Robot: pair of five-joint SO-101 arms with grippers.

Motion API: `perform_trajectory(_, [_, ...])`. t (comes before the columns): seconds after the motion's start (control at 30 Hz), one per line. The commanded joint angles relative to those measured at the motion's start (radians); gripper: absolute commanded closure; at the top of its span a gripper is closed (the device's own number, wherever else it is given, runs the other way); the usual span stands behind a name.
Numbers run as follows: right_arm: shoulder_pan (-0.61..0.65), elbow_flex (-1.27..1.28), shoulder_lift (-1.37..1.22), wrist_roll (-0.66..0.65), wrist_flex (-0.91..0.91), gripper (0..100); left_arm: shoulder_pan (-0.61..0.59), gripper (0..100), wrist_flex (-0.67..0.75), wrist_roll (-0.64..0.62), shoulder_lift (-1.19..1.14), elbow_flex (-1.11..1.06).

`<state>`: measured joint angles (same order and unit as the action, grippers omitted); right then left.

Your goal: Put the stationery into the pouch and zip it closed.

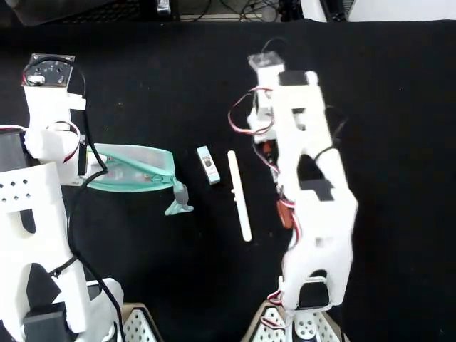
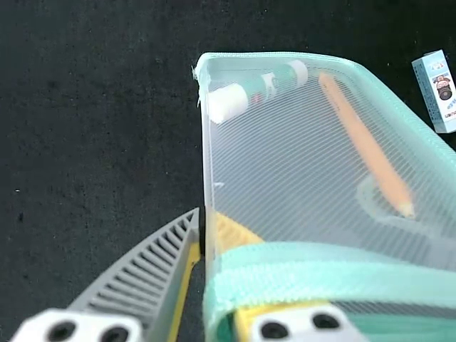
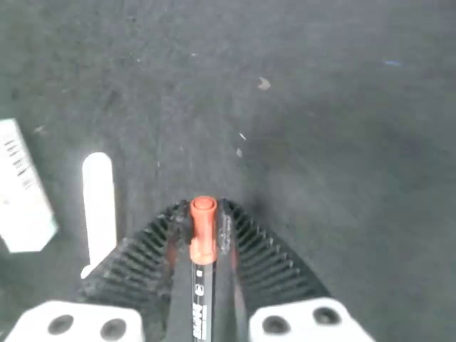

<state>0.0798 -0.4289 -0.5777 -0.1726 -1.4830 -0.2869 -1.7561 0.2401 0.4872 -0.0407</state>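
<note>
The teal mesh pouch (image 1: 135, 169) lies left of centre, its mouth toward the middle of the table. Through its wall (image 2: 299, 164) I see an orange pencil (image 2: 367, 146) and a white-and-green tube (image 2: 256, 89). My left gripper (image 2: 203, 235) is shut on the pouch's left end (image 1: 87, 165). Right of the pouch lie a small boxed eraser (image 1: 208, 165) and a long white stick (image 1: 239, 194). Just above the cloth, right of the stick, my right gripper (image 3: 203, 214) is shut on a black pen with a red end (image 3: 203, 226).
Black cloth (image 1: 385, 107) covers the table. The pouch's teal strap and grey tab (image 1: 178, 201) trail toward the front. The right arm (image 1: 313, 199) stretches over the table right of the stick. The eraser (image 3: 23, 187) and stick (image 3: 98, 203) lie beside the right gripper.
</note>
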Motion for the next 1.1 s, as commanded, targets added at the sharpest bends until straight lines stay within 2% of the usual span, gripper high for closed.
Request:
perform_trajectory(0.0, [0.043,0.036,0.240,0.008,-0.011,98.6,0.013,97,0.000,-0.002,0.015,0.010])
perform_trajectory(0.3, [0.204,0.254,0.762,0.008,0.002,98.6,0.013,97,0.000,-0.002,0.015,0.008])
perform_trajectory(0.5, [0.315,0.493,1.184,0.009,0.137,98.6,0.013,97,0.000,-0.002,0.015,0.008])
perform_trajectory(0.77, [0.437,0.888,1.662,0.008,0.488,98.5,0.013,97,0.000,-0.002,0.015,0.008])
perform_trajectory(1.07, [0.753,1.267,2.000,0.006,1.028,98.5,0.013,97,0.000,-0.003,0.015,0.012])
